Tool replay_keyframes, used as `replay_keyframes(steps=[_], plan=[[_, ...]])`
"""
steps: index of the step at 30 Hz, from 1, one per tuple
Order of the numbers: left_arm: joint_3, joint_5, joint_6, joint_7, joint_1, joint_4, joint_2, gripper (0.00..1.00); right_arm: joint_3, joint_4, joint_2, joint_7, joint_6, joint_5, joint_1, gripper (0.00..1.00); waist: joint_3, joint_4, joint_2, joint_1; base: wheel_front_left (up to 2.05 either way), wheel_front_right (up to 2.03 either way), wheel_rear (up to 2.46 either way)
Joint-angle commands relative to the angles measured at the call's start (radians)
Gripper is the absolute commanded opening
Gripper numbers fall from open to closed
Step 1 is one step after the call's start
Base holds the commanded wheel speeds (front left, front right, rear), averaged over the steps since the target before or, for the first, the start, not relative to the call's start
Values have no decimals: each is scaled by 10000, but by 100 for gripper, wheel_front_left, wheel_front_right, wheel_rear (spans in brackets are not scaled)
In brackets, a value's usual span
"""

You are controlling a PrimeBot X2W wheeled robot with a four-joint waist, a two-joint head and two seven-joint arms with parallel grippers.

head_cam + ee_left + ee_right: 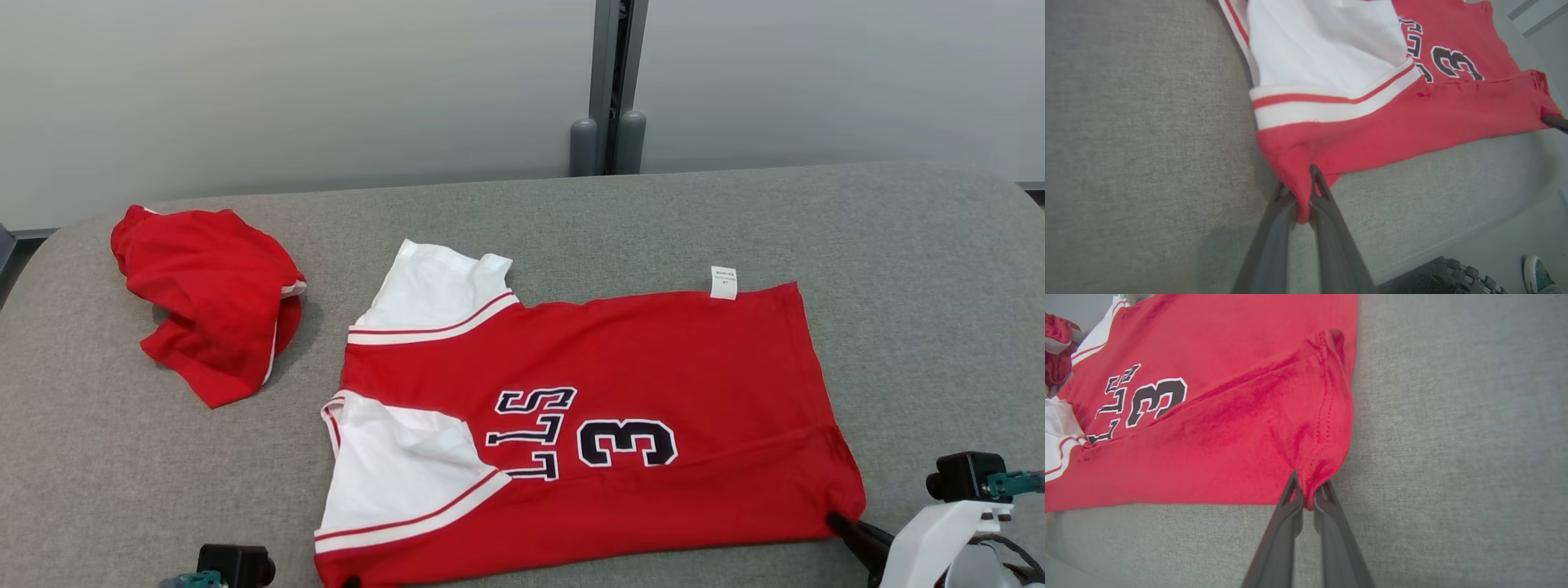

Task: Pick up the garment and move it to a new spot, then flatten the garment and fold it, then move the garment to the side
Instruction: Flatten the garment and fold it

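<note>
Here, a grey padded surface (898, 269) is lying under everything, and a red basketball jersey (620, 367) is spreading across the middle of it. The jersey is lying mostly flat, with its white, red-striped sleeves pointing to the robot's left and its hem to the right. A black, white-edged "3" and some letters are showing near its centre. A long crease is running across the jersey's near part from the hem corner toward the lettering.

Well to the left of the jersey, and apart from it, a second red garment (208, 302) with white trim is sitting in a crumpled heap.

At the jersey's near left corner, just below the striped sleeve band, the left gripper (1298, 183) is pinching a bunch of red cloth, its dark fingers pressing together on it. At the jersey's near right corner, the right gripper (1309, 486) is doing the same, its fingers squeezing the stitched hem into a small pucker.

Beyond the jersey's near edge, past the rim of the padding, a shoe (1537, 273) is showing on the floor.

On the jersey's far edge, close to the hem, a small white tag (723, 282) is sticking out.
</note>
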Motion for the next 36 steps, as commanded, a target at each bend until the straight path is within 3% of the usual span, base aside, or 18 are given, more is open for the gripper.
replay_keyframes(steps=[1,13,17,23,24,25,26,27,28,36], plan=[[-33,-12,158,141,189,-273,272,0,-154,-273,-166,229,6,-93,268,0,6,0,0,0,0,0,0],[-223,-277,710,903,749,-1863,1177,0,-1634,-2162,30,2122,5,-932,1825,0,-1,80,0,0,0,0,0],[-217,-350,863,1005,910,-2191,1300,0,-2423,-3313,525,2906,5,-1500,2481,0,33,78,0,0,0,0,0],[-287,-384,946,1209,884,-2268,1347,0,-3235,-3992,1166,3747,5,-2147,2836,0,29,40,0,0,0,0,0],[-296,-383,943,1224,869,-2249,1335,8,-3310,-4061,1271,3869,5,-2239,2907,0,20,34,0,0,0,0,0],[-311,-386,946,1252,858,-2233,1314,32,-3395,-4155,1379,3979,5,-2341,2959,0,8,30,0,0,0,0,0],[-321,-394,948,1269,853,-2220,1293,84,-3500,-4242,1476,4055,5,-2415,2969,31,-5,24,0,0,0,0,0],[-326,-407,944,1273,851,-2211,1271,100,-3579,-4297,1560,4138,5,-2491,2960,85,-16,19,0,0,0,0,0],[-333,-404,941,1302,848,-2200,1261,100,-3662,-4353,1634,4176,5,-2582,2971,100,-27,14,0,0,0,0,0],[-268,-335,1047,1313,731,-2193,1392,100,-4047,-4763,1987,4457,5,-3018,2975,100,-1,-17,0,0,0,0,0]])
